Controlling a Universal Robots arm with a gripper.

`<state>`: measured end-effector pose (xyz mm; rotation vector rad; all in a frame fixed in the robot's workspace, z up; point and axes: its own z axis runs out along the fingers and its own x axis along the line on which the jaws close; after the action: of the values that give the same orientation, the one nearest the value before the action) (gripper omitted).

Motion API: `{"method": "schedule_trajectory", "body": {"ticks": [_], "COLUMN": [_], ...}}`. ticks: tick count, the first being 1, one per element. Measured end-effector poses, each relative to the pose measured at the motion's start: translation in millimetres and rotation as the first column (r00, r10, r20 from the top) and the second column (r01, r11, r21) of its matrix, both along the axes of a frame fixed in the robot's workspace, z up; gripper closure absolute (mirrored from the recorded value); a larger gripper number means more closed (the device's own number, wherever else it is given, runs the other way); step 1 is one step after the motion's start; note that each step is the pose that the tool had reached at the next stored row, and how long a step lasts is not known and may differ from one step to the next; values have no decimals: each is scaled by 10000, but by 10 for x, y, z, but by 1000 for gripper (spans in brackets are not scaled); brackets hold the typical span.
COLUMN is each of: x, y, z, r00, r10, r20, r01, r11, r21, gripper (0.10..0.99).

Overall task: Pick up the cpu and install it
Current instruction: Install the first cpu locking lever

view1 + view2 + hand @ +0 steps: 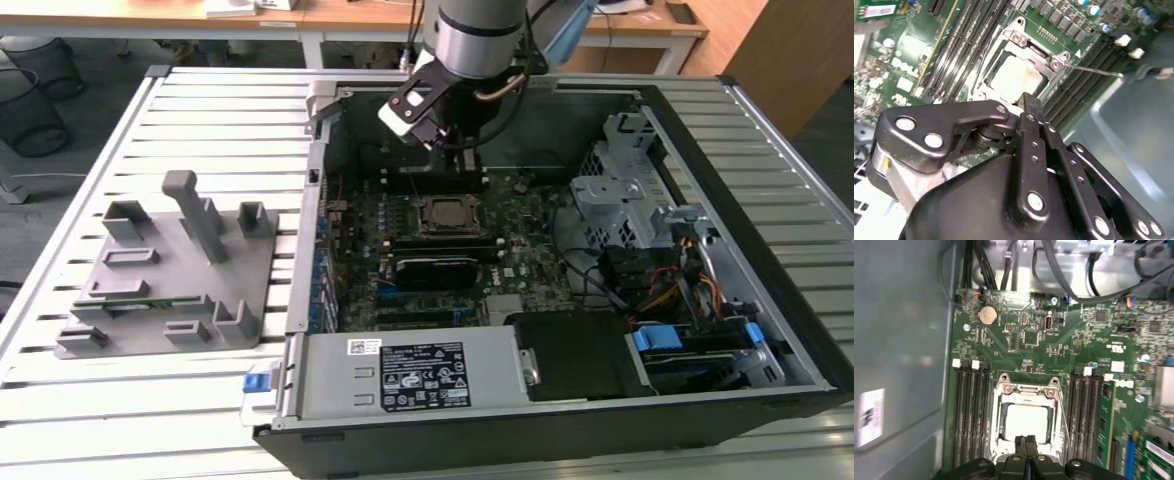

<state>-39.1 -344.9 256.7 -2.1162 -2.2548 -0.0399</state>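
The cpu (1026, 421), a pale silver square, lies inside the metal-framed socket (1004, 390) on the green motherboard (1019, 335) of an open computer case. In the second wrist view the cpu (1016, 75) shows just beyond my black fingertips. My gripper (1027, 442) hovers over the socket's edge with its two fingers pressed together and nothing between them. In the exterior view the gripper (461, 160) hangs inside the case, a little behind the cpu (442, 215).
Memory slots (971, 405) flank the socket on both sides. The case holds a power supply (400, 375), a drive cage (627, 190) and loose cables (667, 290). A grey fixture block (174, 260) stands on the slatted table (134, 420) at the exterior view's left.
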Motion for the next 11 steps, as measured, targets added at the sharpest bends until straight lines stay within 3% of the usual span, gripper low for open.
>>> {"method": "schedule_trajectory", "body": {"ticks": [9, 11], "x": [-3, -8], "y": [3, 4], "z": [402, 446], "r00": [10000, 10000], "r10": [1, 4], "r20": [-2, -1], "r01": [-1, -4], "r11": [10000, 10000], "r21": [-3, -3], "gripper": [980, 980]}}
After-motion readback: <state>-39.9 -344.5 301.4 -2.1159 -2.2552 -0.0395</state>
